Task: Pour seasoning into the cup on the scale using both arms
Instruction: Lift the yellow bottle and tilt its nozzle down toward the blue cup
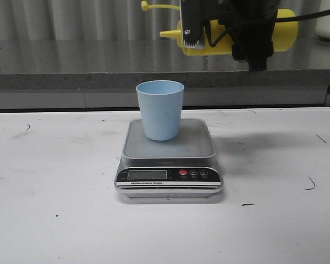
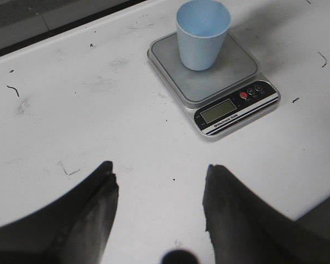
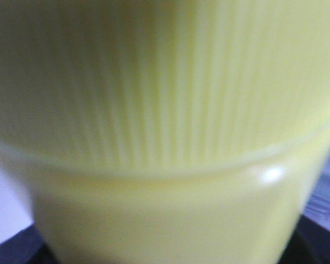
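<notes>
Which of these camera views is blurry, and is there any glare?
Right wrist view: seasoning bottle fills the frame, out of focus, with one small glare spot. Left wrist view: left hand fingers soft, cup and scale sharp. Front view: sharp.

It looks like a lab or test room – a plain white table (image 1: pixel 55 220) with scuff marks, a grey ledge (image 1: pixel 71 66) behind, and corrugated metal wall (image 1: pixel 71 19).

one pale blue cup (image 1: pixel 160 110), one digital scale (image 1: pixel 169 161), one yellow seasoning bottle (image 1: pixel 236 37)
</notes>
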